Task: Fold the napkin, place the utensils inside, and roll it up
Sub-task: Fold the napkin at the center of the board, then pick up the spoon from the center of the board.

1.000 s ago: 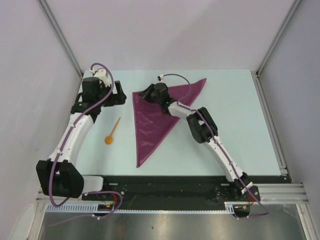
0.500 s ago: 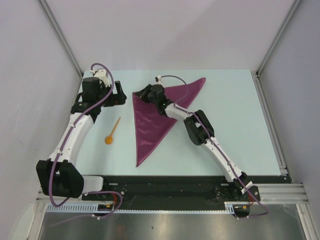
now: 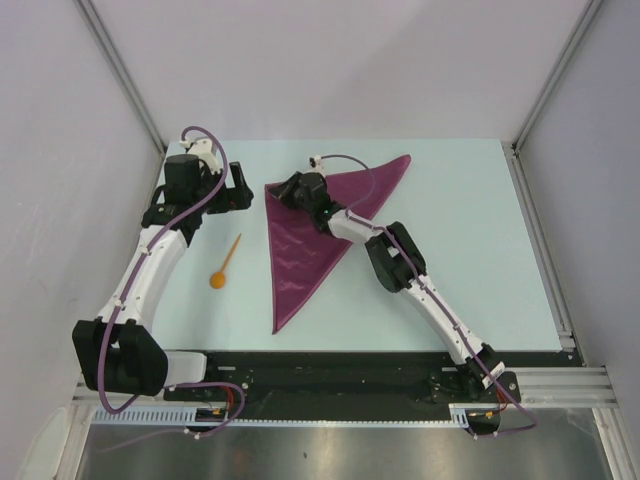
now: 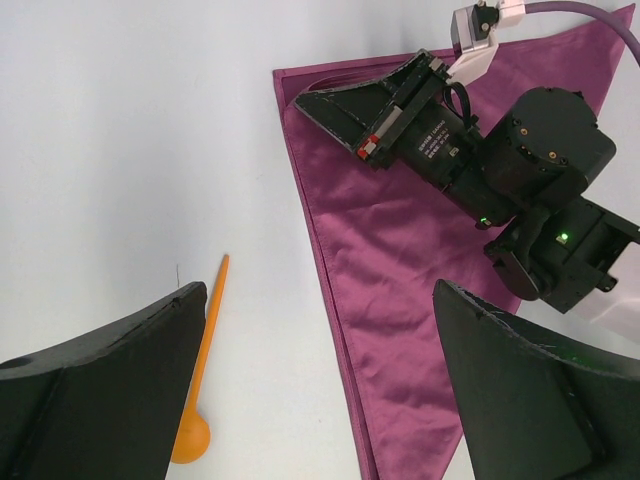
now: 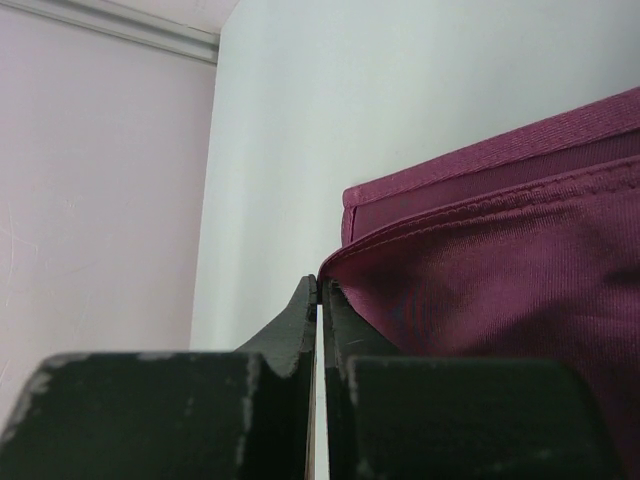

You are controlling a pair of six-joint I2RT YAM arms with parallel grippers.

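Napkin laid flat on table, folded into triangle, narrow tip pointed toward arm bases, broad edge at far side. Orange spoon laid left of napkin, apart from it, bowl nearer, handle angled away. Farther back, right gripper closed at napkin's far-left corner; upper cloth layer touched by fingertips, pinch not confirmed. Left gripper held wide, nothing gripped, beyond spoon handle.

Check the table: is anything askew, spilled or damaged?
Nothing spilled or damaged. Only the napkin is slightly off: at its far-left corner, by the shut right pincer, the top layer sits raised and short of the layer beneath. The spoon lies apart beside it.
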